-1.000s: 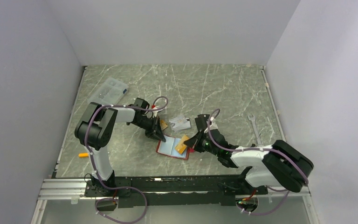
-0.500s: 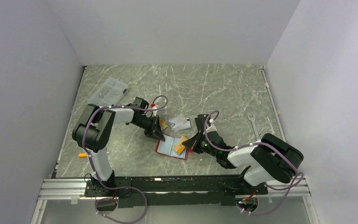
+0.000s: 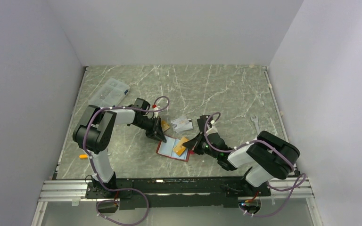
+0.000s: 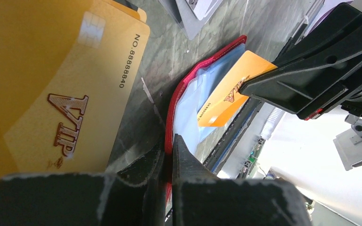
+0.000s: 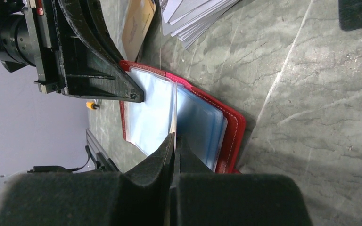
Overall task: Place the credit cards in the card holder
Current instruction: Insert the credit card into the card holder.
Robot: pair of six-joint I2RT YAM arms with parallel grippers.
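The red card holder lies open on the marble table, its pale clear pockets up. My left gripper is shut on its red far edge. My right gripper is shut on a gold-orange credit card, held edge-on over the pockets; the card shows in the left wrist view. Another gold card lies beside the left gripper. A stack of silver-white cards lies just beyond the holder and also shows in the right wrist view.
A clear plastic box sits at the back left. A wrench lies at the right. A small orange item lies near the left arm's base. A small black rectangle lies near the card stack.
The right arm's elbow has swung forward and left; the gold-orange card has shifted slightly left over the holder's pockets. The left gripper has stayed on the holder's edge.
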